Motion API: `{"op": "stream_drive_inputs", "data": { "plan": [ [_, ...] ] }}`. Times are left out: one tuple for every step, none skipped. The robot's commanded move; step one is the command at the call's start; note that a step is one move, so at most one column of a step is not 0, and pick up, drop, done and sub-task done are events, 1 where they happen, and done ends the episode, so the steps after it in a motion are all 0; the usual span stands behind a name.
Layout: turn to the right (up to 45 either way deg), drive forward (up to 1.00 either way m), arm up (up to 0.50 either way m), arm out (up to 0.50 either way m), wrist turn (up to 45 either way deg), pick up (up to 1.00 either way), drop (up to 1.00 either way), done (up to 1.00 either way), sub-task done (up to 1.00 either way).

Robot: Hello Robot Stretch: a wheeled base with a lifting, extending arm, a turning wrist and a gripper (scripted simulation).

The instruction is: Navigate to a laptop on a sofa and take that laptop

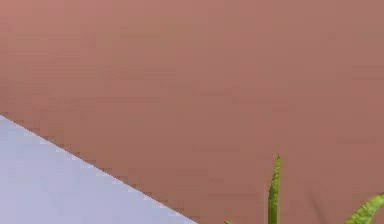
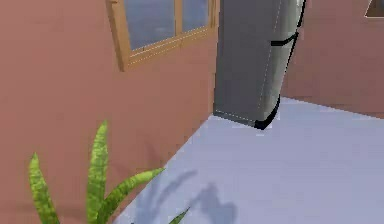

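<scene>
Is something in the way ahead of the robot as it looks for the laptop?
A reddish-brown wall stands across the forward view, with green plant leaves at its lower right. Bare floor runs toward a grey refrigerator in the arm side view.

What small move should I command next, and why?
Probably turn the base in place toward the arm side. The forward view faces a reddish wall close ahead, with plant leaves at its lower right, while the arm side view has open floor beside a grey fridge.
</scene>
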Motion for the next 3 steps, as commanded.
{"op": "stream_drive_inputs", "data": {
  "plan": [
    [-45.0,0.0,0.0,0.0,0.0,0.0,0.0,0.0,0.0],
    [-45.0,0.0,0.0,0.0,0.0,0.0,0.0,0.0,0.0],
    [-21.0,0.0,0.0,0.0,0.0,0.0,0.0,0.0,0.0]
  ]
}}
